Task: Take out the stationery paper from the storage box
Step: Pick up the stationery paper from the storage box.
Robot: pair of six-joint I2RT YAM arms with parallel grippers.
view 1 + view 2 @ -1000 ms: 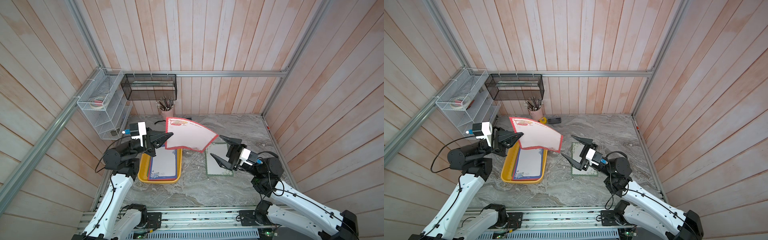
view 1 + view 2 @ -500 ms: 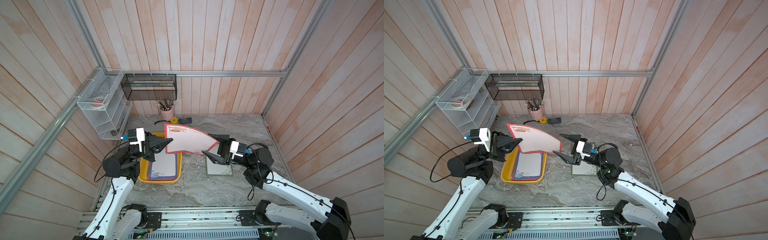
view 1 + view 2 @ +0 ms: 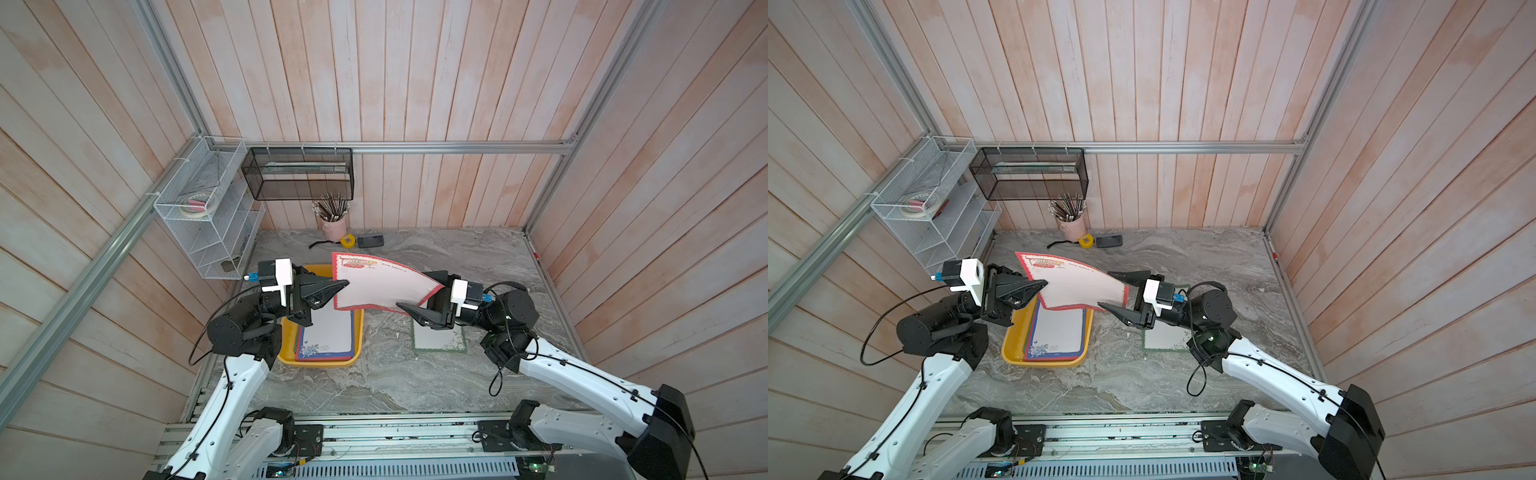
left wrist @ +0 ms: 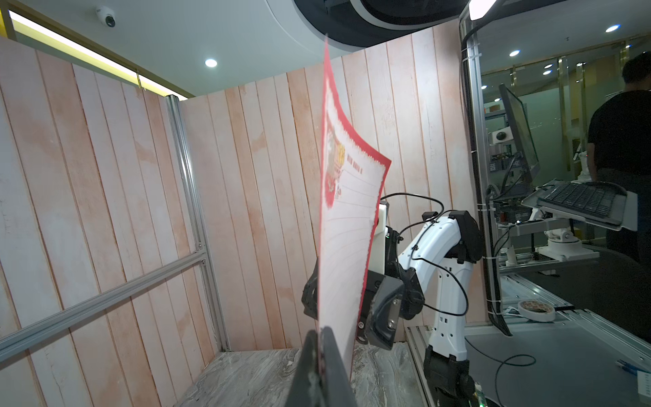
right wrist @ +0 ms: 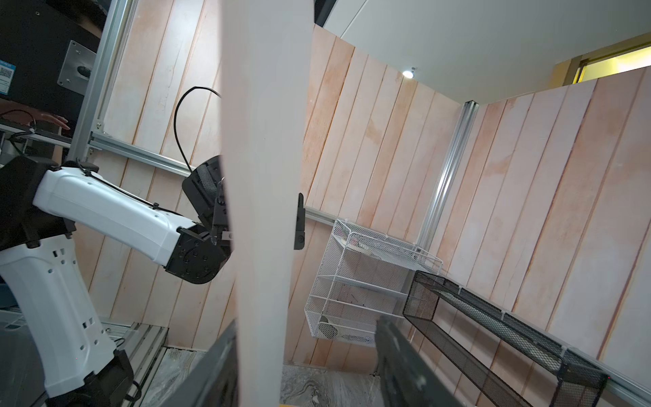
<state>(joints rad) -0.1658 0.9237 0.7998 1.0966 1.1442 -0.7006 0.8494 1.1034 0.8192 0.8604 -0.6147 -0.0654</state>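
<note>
wire rack (image 3: pixel 208 216): white, on the left wall, a tape roll on its top shelf.
mesh basket (image 3: pixel 297 174): black, hung on the back wall beside the rack.
left gripper (image 3: pixel 343 286): clamped tight on the left edge of the red-bordered sheet (image 3: pixel 382 286), raised above the storage box (image 3: pixel 320 360). The left wrist view shows both fingers (image 4: pixel 329 356) pressed together on the paper.
storage box: yellow tray on the marble table (image 3: pixel 457 257), in front of the left arm. It holds a stack of sheets (image 3: pixel 330 332); the top one is white with blue flowers at a near corner, with red and blue edges showing underneath.
red-bordered sheet: out of the box and in the air, bowed in an arc between the two grippers, with its printed header toward the back wall.
pencil cup (image 3: pixel 334 226): pink, by the back wall, with a yellow tape measure (image 3: pixel 347 240) and a black device (image 3: pixel 371 241) just beside it.
right gripper (image 3: pixel 409 289): jaws apart, straddling the right end of the red-bordered sheet. The right wrist view shows the paper (image 5: pixel 264 176) close to one finger (image 5: pixel 218 370) and well clear of the other. Contact can't be confirmed.
green-bordered sheet (image 3: pixel 436 340): flat on the table under the right gripper, outside the box.
</note>
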